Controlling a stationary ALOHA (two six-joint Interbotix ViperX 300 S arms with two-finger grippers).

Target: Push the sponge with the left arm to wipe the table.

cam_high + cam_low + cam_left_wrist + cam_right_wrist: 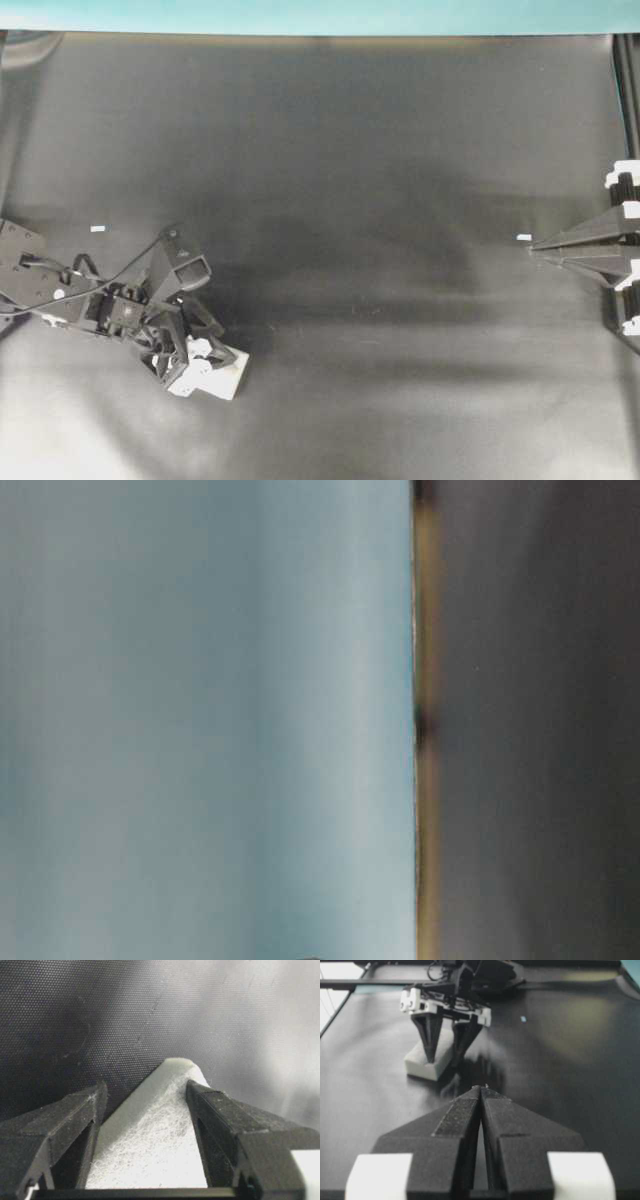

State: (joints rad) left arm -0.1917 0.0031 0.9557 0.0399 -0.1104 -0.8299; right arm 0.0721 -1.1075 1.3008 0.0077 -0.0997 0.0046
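Note:
The white sponge lies on the black table at the front left. My left gripper is down over it, jaws apart, and the sponge's corner sticks out between the two fingers. The right finger rests against the sponge's fuzzy top. The left finger stands beside its smooth side. In the right wrist view the left gripper stands on the sponge. My right gripper is shut and empty at the right edge, and it also shows in its own view.
A teal strip runs along the far edge. Small white flecks lie at the left and by the right gripper's tip. The table-level view is a blur of teal and dark and shows none of these things.

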